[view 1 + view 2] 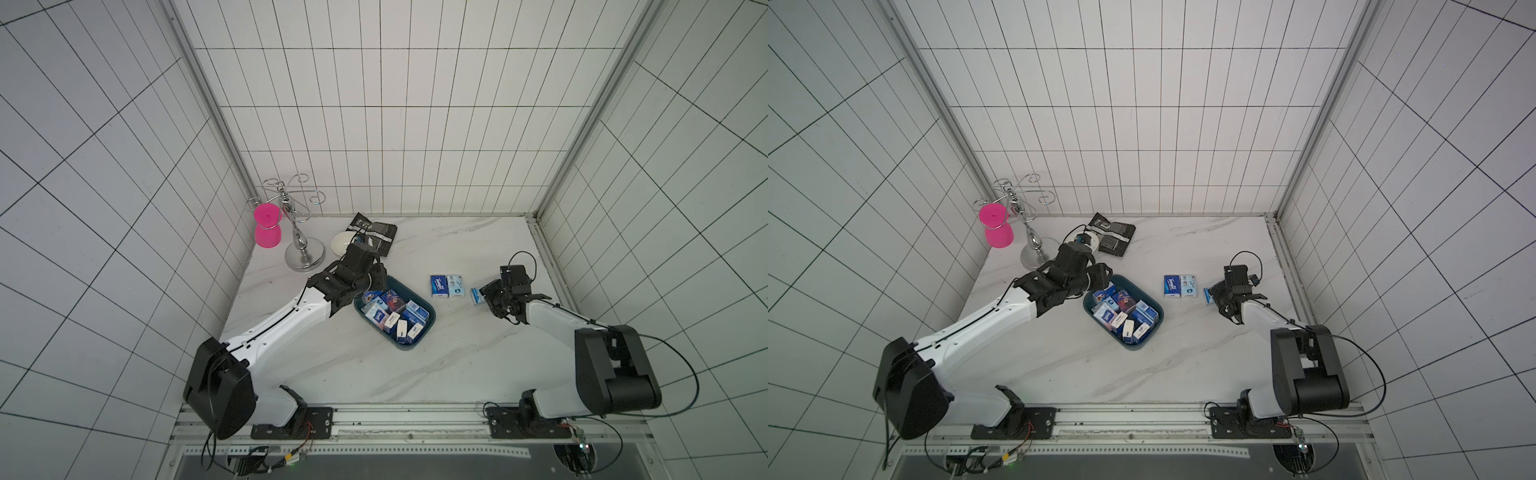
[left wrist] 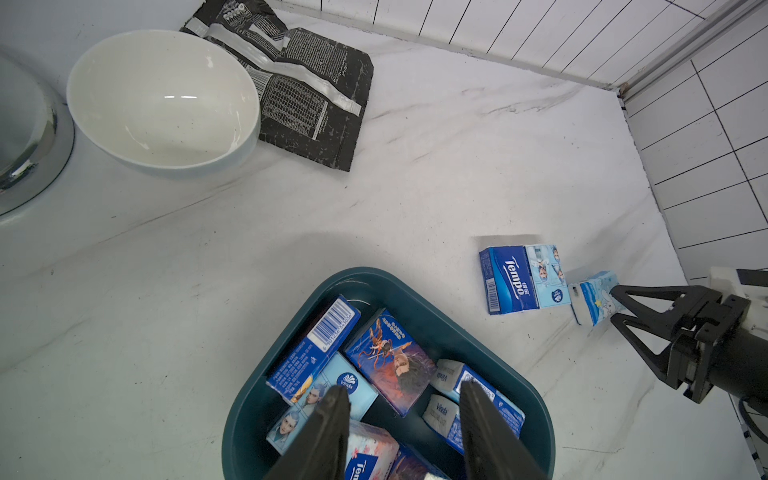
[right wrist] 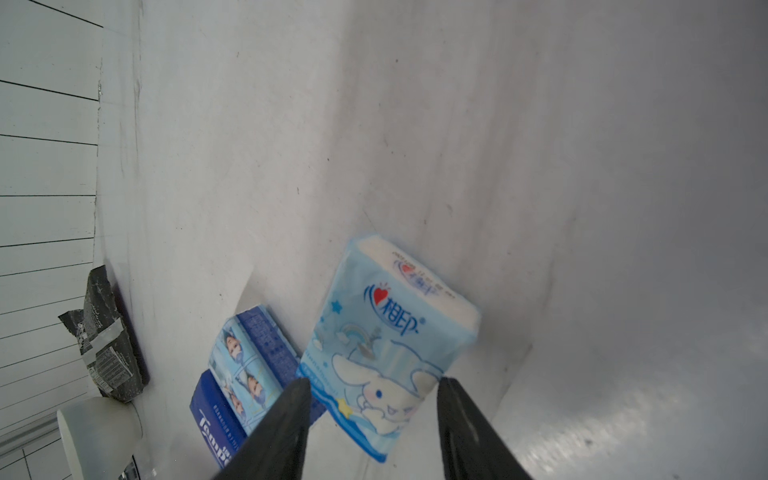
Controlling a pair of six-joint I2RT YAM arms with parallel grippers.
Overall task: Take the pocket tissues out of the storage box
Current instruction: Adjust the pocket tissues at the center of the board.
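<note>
- The left claw (image 2: 401, 390) hangs over one rounded corner of the storage box (image 2: 361, 276), its two black tapered fingers spread with nothing clamped between them.
- Directly under that claw, the pocket tissues (image 2: 390, 361) lie jumbled in the smooth, dark teal plastic tub: glossy soft rectangular packets in dark blue, pale blue and white, some flat and some on edge.
- The right claw (image 3: 374, 384) closes around a light-blue packet (image 3: 390, 332), one finger at each long side. The packet is pillowy, with a white cartoon puppy printed on its shiny wrap.
- Just beyond the right claw's tips, a dark-blue packet (image 2: 505, 278) and a pale-blue packet (image 2: 544, 274) lie flat and touching on the white marbled desk (image 2: 415, 187).
- Ahead of the left claw, beyond the tub, sit a round glazed white bowl (image 2: 124, 83) and a crinkled black-and-silver pouch (image 2: 307, 95).
</note>
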